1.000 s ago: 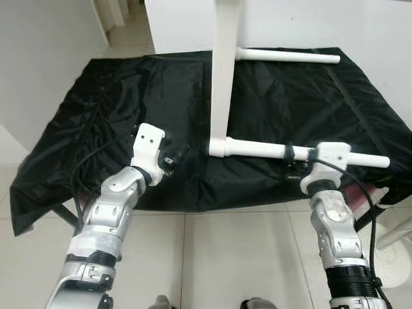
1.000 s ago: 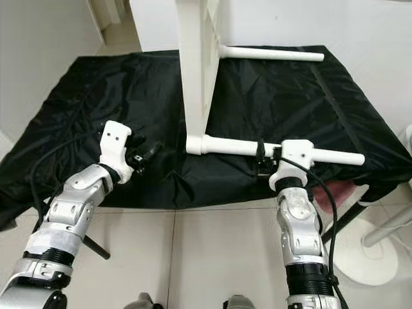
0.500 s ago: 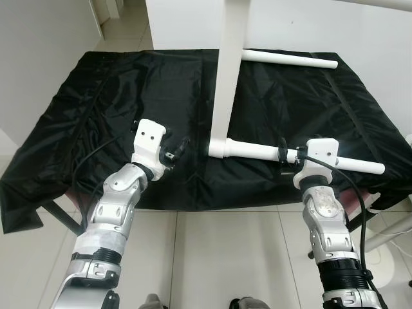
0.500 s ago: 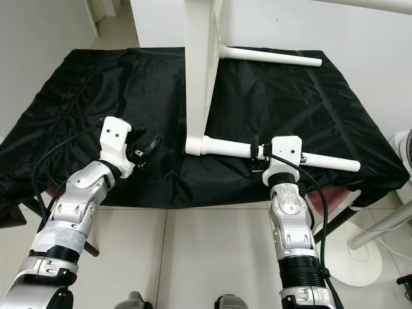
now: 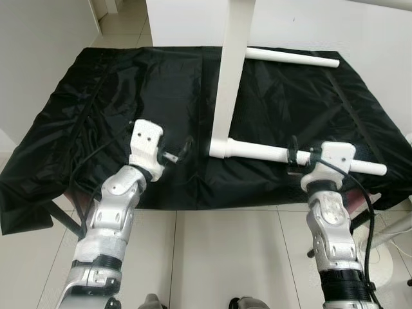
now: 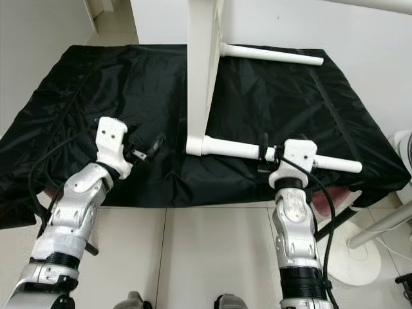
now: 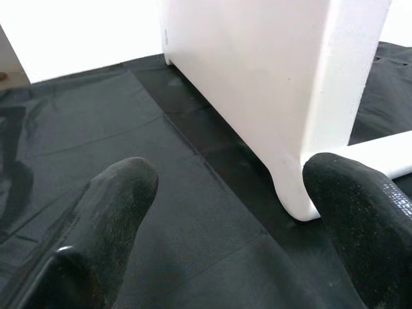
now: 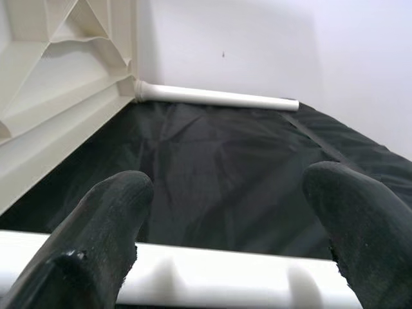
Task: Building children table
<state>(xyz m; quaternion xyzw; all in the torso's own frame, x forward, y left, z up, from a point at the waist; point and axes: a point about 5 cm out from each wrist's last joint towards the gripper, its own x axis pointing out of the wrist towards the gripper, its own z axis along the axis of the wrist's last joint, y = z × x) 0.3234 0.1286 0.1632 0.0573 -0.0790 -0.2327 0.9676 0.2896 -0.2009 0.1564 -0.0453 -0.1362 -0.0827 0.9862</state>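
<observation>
A white children's table top (image 5: 232, 71) stands on its edge on the black cloth (image 5: 129, 96). Two white round legs stick out of it to the right: a near leg (image 5: 257, 152) and a far leg (image 5: 293, 58). My left gripper (image 5: 180, 149) is open just above the cloth, a little left of the top's lower near corner (image 7: 293, 199). My right gripper (image 5: 295, 154) is open with its black fingers (image 8: 109, 219) lying across the near leg (image 8: 212, 277), about halfway along it. The right wrist view shows the ribbed underside of the top (image 8: 58, 58).
The cloth-covered surface drops off at its front edge (image 5: 193, 203) onto a tiled floor (image 5: 212, 257). A white wall (image 5: 309, 19) stands behind. A white round stand base (image 6: 360, 251) and something reddish (image 6: 331, 199) under the cloth sit at the right.
The head view has shifted slightly. Both grippers stay in about the same places, the right one still over the near leg.
</observation>
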